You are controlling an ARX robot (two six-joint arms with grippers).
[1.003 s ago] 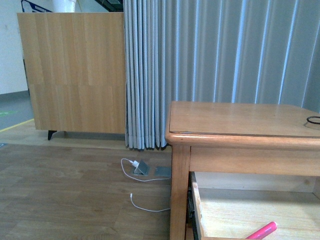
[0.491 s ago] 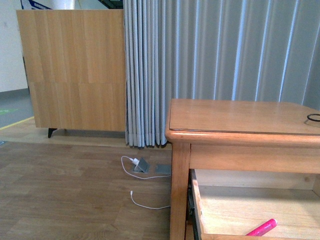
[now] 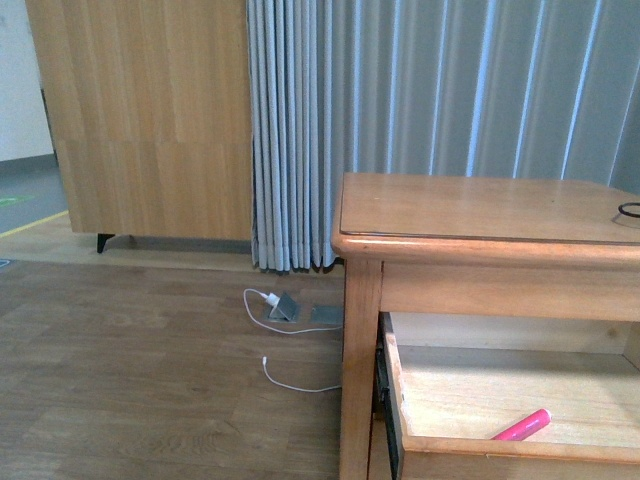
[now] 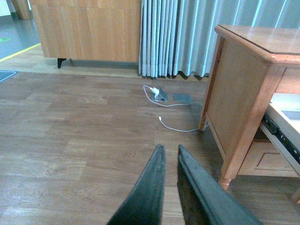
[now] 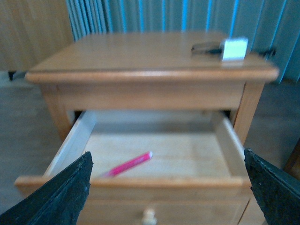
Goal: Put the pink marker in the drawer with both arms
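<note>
The front view now tips further down: the wooden cabinet (image 3: 150, 120) loses its top edge, the nightstand (image 3: 480, 210) rides higher in frame, and the drawer (image 3: 500, 447) shows its front rim below the pink marker (image 3: 520, 425)

A pleated grey-blue curtain (image 3: 420, 120) fills the upper middle and right of the front view, hanging to the floor. In the upper left stands a tall light wooden cabinet (image 3: 150, 120) on a small black foot (image 3: 103, 242). Brown wood-plank flooring (image 3: 130, 380) covers the lower left, with a yellow line (image 3: 30, 228) at the far left edge. Near the centre, a grey plug box (image 3: 283, 333) sits tilted just beside a flat grey plate (image 3: 325, 342), and a white cable (image 3: 290, 385) loops below them. At the right edge, a black ring (image 3: 628, 211) lies on the nightstand top (image 3: 480, 220). In the right wrist view, a blurred white block (image 5: 234, 48) stands there too.
</note>
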